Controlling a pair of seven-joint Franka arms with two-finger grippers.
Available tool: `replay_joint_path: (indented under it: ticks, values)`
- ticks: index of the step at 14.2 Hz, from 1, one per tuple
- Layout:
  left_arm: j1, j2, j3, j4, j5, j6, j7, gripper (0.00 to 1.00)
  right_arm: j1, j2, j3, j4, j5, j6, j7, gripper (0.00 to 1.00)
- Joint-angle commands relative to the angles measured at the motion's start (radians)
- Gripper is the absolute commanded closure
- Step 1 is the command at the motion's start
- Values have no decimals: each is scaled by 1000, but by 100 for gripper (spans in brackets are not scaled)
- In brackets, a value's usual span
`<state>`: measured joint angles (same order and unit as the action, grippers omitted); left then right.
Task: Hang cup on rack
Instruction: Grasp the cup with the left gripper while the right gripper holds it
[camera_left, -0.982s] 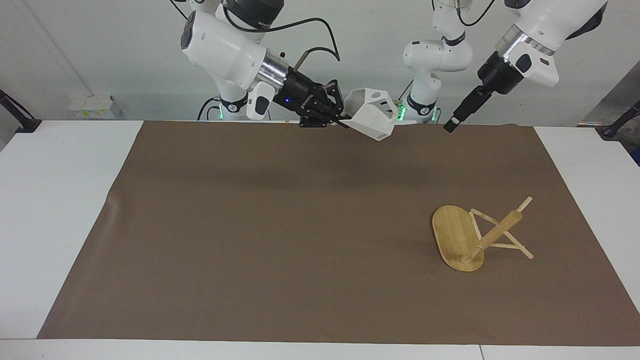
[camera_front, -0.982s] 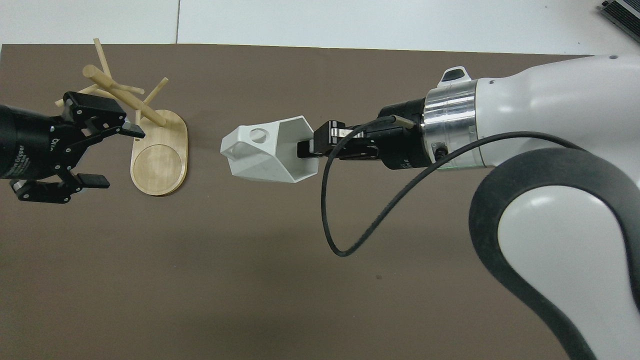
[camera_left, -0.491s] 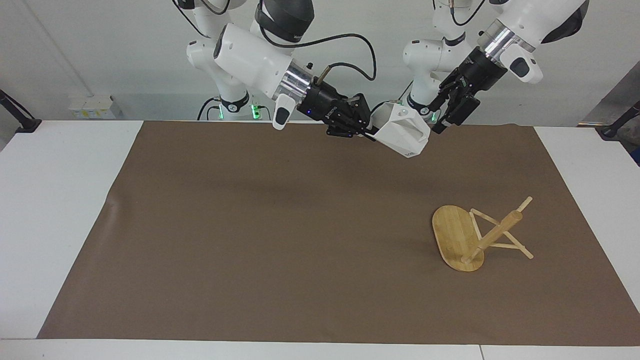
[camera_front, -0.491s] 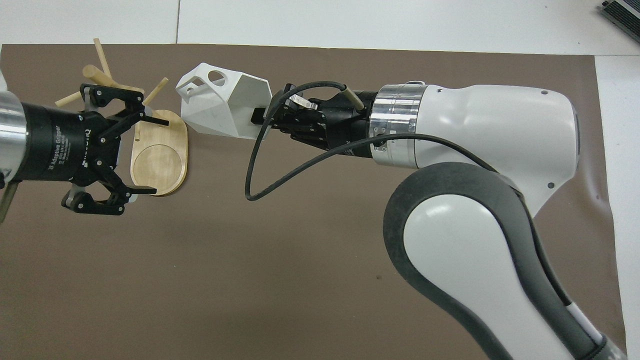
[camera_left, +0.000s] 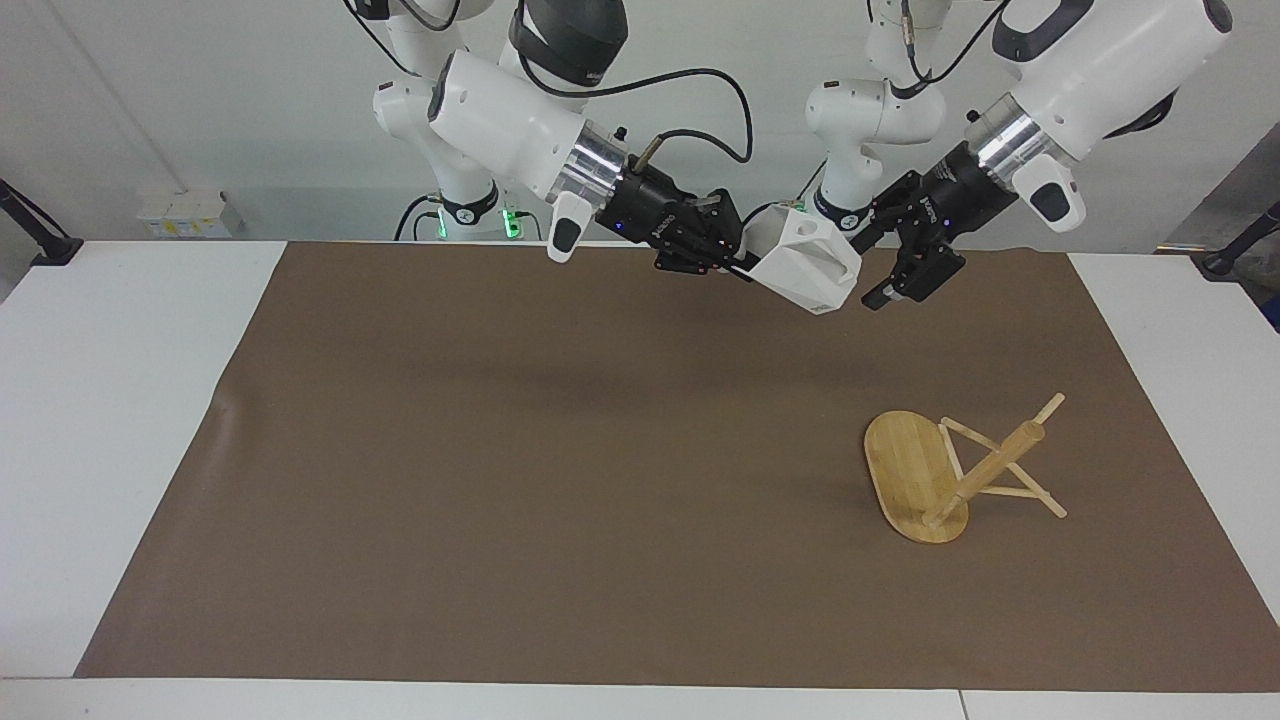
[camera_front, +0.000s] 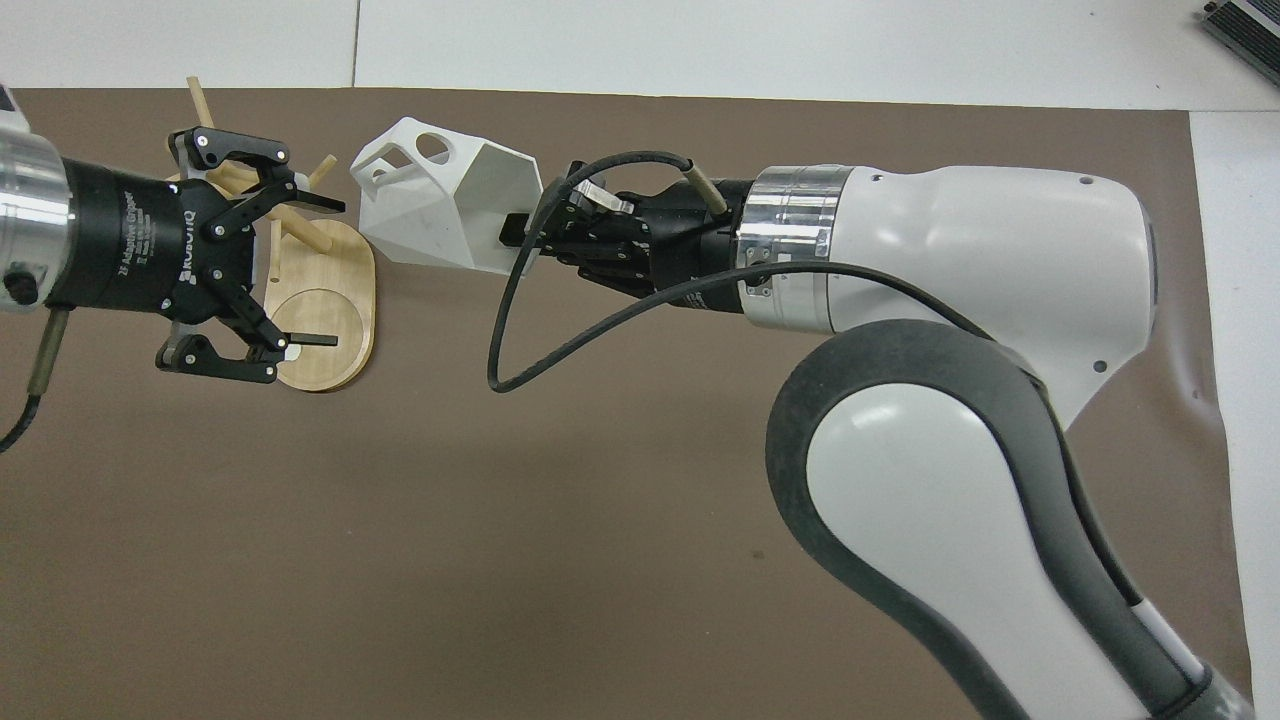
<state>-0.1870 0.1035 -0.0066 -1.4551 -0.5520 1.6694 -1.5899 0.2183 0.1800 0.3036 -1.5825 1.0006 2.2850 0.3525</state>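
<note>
The small white faceted cup (camera_left: 803, 259) with its hexagonal rim and blocky pierced handle is up in the air, held by the right gripper (camera_left: 722, 258), whose jaws are closed on the rim wall of the cup. The cup lies tipped on its side, its mouth turned back toward the right gripper and its handle with the round hole pointing toward the left arm's end of the desk (camera_left: 140, 400). It hangs over the brown mat (camera_left: 520, 480), well in from the edge nearest the robots.

The left gripper (camera_left: 905, 268) is also raised, just beside the cup on its handle side and not touching it. Its jaws stand wide apart and hold nothing; in the overhead view the left gripper (camera_front: 305, 270) points toward the cup (camera_front: 445, 205) and overlaps the rack.

The light bamboo mug tree rack (camera_left: 950, 475) sits on the brown mat toward the left arm's end of the desk, well apart from the cup and farther from the robots than both grippers. It is upright: the oval base lies flat on the mat, while the thick round post rises from it and the thin peg sticks point out from the post. No cup hangs on it
</note>
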Motion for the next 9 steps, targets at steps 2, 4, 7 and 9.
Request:
replay_joint_path:
  ticks: [2, 4, 7, 9]
  values:
    - [40, 113, -7, 117, -69, -69, -86, 0, -11, 9, 2, 22, 6, -87, -76, 100]
    - [35, 110, -16, 122, -74, -140, -96, 0, -16, 6, 2, 22, -3, -113, -101, 100]
    - [35, 102, -15, 122, -89, -232, -96, 0, -14, 6, 2, 22, -3, -114, -101, 100]
    - [34, 97, -15, 121, -89, -266, -96, 0, -14, 6, 2, 21, -3, -114, -101, 100]
